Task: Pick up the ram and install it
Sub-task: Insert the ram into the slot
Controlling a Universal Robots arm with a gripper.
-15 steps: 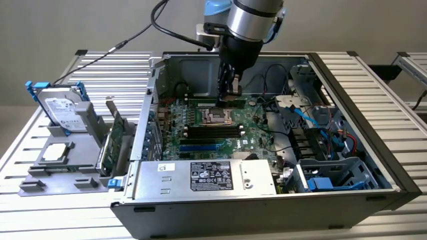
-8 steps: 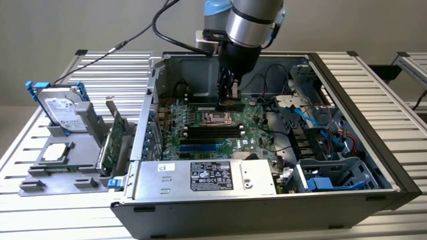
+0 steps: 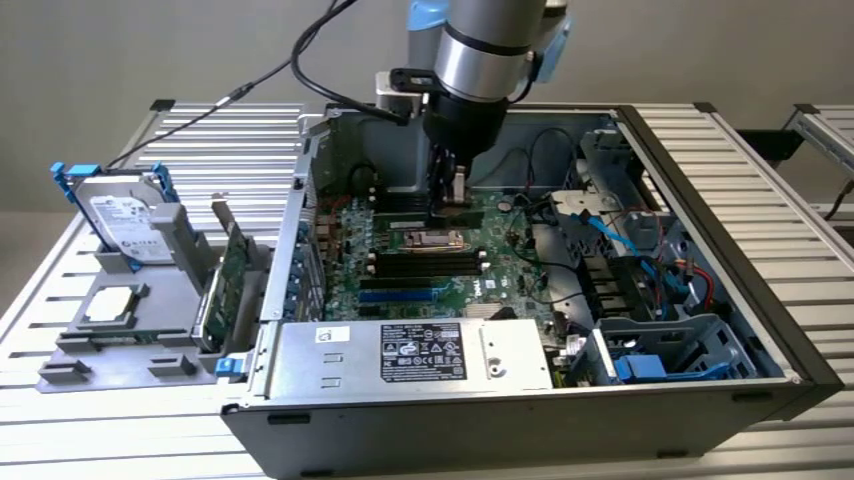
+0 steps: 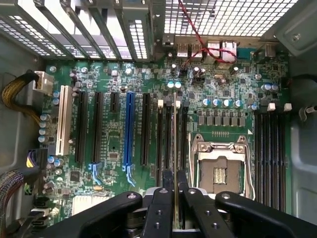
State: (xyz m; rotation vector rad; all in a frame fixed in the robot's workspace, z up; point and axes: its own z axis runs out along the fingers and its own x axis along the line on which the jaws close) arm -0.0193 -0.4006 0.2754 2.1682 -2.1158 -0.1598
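Observation:
The ram [image 4: 174, 134] shows edge-on as a thin green-and-gold strip held between my two black fingers [image 4: 166, 198]. My gripper [image 4: 174, 186] is shut on it. The stick hangs lengthwise over the black memory slots [image 4: 163, 144] beside the CPU socket [image 4: 220, 166]. I cannot tell whether its lower edge touches a slot. In the exterior view my gripper [image 3: 457, 203] reaches down into the open computer case, just above the motherboard [image 3: 400, 270] near its far edge.
A second bank of memory slots [image 4: 270, 148] lies beyond the socket. The power supply [image 3: 414, 355] fills the case's near side, and blue cables and a drive cage [image 3: 661, 350] crowd the exterior view's right. Outside the case a hard drive [image 3: 123, 215] and a green expansion card [image 3: 234, 270] stand on a grey holder.

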